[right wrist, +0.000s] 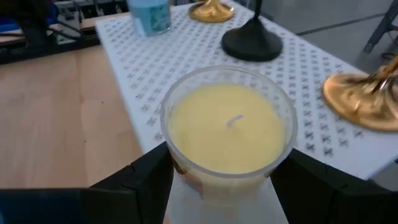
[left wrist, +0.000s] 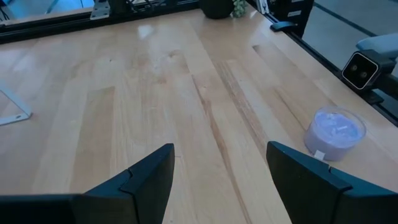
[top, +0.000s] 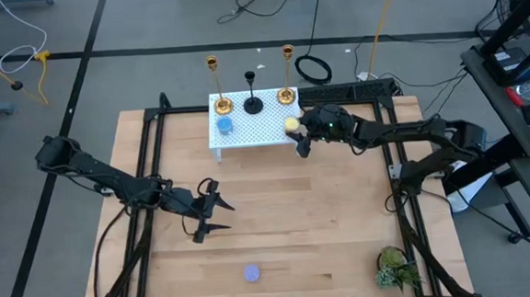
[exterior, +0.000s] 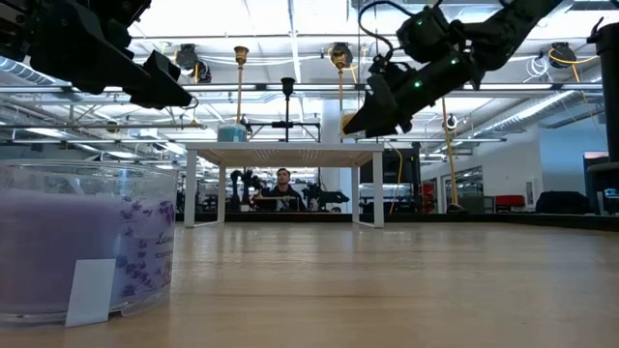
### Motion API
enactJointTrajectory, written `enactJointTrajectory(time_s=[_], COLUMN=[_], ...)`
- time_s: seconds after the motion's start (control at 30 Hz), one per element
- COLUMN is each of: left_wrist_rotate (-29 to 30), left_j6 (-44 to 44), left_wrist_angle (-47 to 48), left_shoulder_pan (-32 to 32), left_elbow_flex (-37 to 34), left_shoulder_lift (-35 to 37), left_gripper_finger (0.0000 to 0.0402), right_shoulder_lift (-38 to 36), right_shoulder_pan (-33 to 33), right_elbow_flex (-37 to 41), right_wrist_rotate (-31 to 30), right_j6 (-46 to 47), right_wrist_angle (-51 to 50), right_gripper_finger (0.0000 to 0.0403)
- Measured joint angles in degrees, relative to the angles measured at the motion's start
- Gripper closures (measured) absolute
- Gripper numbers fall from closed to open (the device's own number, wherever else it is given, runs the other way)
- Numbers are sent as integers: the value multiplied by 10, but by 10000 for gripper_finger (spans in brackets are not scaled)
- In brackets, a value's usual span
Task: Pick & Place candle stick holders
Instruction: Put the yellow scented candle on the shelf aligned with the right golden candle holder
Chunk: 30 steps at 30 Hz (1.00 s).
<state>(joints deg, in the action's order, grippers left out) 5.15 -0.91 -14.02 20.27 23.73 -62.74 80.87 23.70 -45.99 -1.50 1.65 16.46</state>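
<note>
With our right gripper (right wrist: 224, 180) clamped on the round glass yellow candle cup (right wrist: 227, 124), we'd lower it level onto the white perforated shelf (right wrist: 186, 53), clear of the gold sticks.

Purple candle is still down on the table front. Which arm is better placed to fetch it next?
Left, probably. The left gripper hangs open and empty over mid-table, with the purple candle in its wrist view. The right gripper is shut on the yellow candle at the white stand.
</note>
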Motion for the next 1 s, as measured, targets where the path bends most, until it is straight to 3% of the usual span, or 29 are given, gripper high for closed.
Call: enactJointTrajectory(time_s=[0.53,1.0], left_wrist_rotate=[5,5], left_j6=[8,18], left_wrist_angle=[2,2], left_shoulder_pan=[-4,-4], left_elbow_flex=[0,0], left_shoulder_lift=[0,0], left_gripper_finger=[144,144], right_shoulder_lift=[61,61], right_shoulder_pan=[22,23], right_elbow_flex=[-35,-34], right_wrist_rotate=[3,1], right_j6=[-17,-45], right_wrist_angle=[-2,4], right_gripper_finger=[161,88])
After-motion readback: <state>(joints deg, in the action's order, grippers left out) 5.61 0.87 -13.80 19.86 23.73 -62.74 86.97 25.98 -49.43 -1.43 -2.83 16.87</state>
